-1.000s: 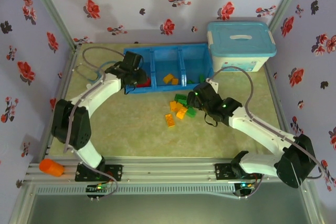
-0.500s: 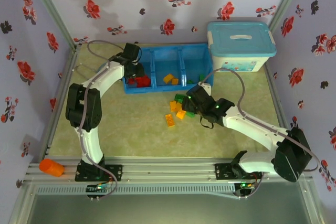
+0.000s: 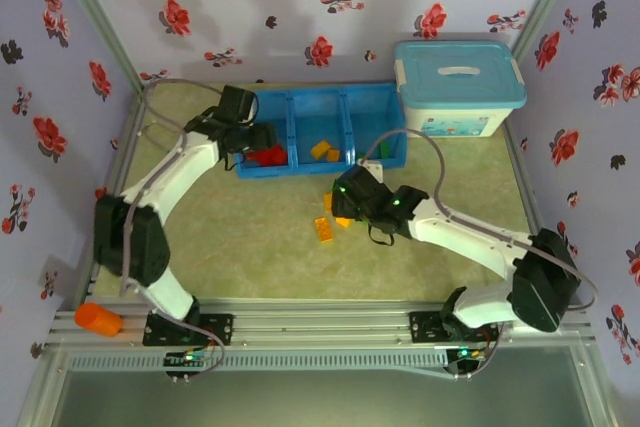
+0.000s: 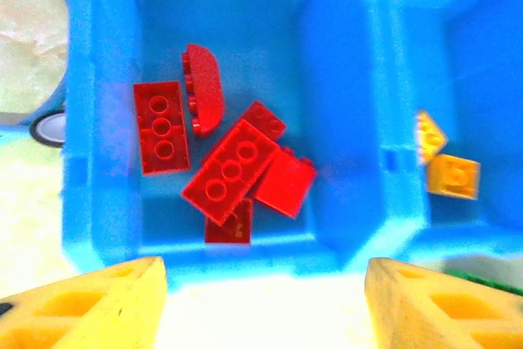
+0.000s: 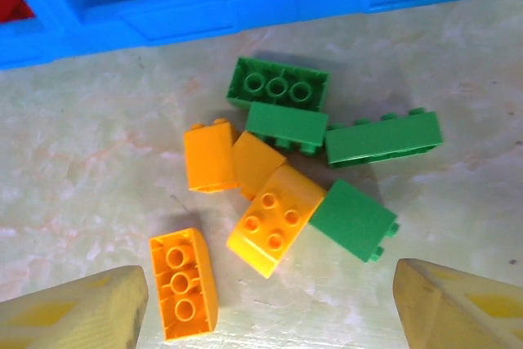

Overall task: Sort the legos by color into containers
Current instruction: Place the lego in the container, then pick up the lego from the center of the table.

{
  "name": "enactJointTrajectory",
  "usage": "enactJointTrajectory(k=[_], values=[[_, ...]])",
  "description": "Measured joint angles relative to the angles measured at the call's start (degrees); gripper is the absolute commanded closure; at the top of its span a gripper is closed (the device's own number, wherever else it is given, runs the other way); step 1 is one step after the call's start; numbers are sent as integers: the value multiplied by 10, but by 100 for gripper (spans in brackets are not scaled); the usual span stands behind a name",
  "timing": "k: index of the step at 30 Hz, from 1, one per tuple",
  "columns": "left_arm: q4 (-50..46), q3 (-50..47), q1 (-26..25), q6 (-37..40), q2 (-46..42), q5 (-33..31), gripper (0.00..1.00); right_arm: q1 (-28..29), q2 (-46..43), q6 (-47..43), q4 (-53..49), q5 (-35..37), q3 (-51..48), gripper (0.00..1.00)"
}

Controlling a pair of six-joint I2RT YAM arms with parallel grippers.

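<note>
Hovering just above the pile (image 5: 282,169) of loose bricks, the right tool (image 5: 265,284) has its fingers spread wide with nothing between them. The pile lies on the counter (image 3: 250,247) just beside the near wall of the tray (image 5: 204,14). It is made of four green bricks (image 5: 288,127) on the tray side and to the right, with four orange ones clustered nearer the arm. One orange brick (image 5: 184,284) lies a little apart from the rest, studs down. Its long axis runs roughly toward the tray, so it crosses the line on which the fingers close, and a pinch would take it across its narrow width. It sits off to the left-finger side rather than centred, so the tool probably needs a small sideways shift before descending, and the neighbouring orange bricks are close enough to get nudged. The left tool (image 4: 263,266) is also spread apart and empty. It hangs over the tray's left compartment, where the red bricks (image 4: 233,173) lie, well apart from the pile. The middle compartment holds a few orange pieces (image 4: 453,176). The right arm is clearly the nearer one for the next pick.
</note>
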Motion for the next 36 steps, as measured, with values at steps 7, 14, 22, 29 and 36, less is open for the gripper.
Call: enactJointTrajectory(k=[7, 14, 22, 29, 36], values=[[30, -155, -24, -22, -169, -1, 36, 26, 118, -18, -8, -33, 59, 23], [16, -291, -45, -51, -289, -5, 37, 50, 233, -23, -21, -49, 119, 29], [-1, -365, -47, -79, -378, -10, 39, 57, 317, -19, -50, -51, 161, 46], [-12, -374, -47, -89, -387, -12, 41, 64, 323, -11, -64, -49, 165, 73], [-16, -375, -55, -90, -396, -16, 42, 62, 322, -29, -111, -30, 243, 76]])
